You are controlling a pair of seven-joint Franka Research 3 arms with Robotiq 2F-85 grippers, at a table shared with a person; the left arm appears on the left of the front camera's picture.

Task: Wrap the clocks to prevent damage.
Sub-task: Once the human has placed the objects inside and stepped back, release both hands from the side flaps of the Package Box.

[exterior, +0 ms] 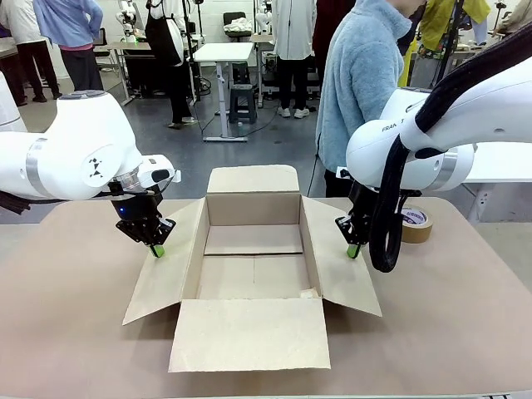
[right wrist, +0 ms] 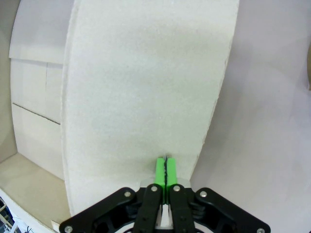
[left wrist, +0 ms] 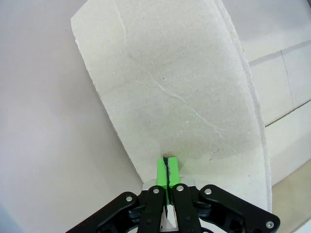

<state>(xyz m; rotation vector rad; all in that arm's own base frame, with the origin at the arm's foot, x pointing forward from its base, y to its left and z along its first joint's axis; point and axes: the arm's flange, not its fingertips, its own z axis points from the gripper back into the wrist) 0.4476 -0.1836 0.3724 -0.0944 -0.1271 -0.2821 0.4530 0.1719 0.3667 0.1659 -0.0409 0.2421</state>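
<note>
Nearest us, on the counter (exterior: 75, 349), the front flap (exterior: 249, 334) of the box (exterior: 253, 209) lies flat. The box stands open in the middle, and we see its bare cardboard floor. The left flap (exterior: 165, 278) and right flap (exterior: 342, 278) slope outward. Our left hand (exterior: 158, 250) has its pads pressed together, its tip at the left flap's outer edge; the left wrist view shows the pads (left wrist: 161, 170) over that flap (left wrist: 175, 87). Our right hand (exterior: 353, 249) is likewise closed, at the right flap's outer edge (right wrist: 146, 87). The back flap (exterior: 253, 179) leans outward. A tape roll (exterior: 416, 224) sits beyond the right hand. A person (exterior: 362, 83) stands at the far side. Where the clocks are, we cannot tell.
</note>
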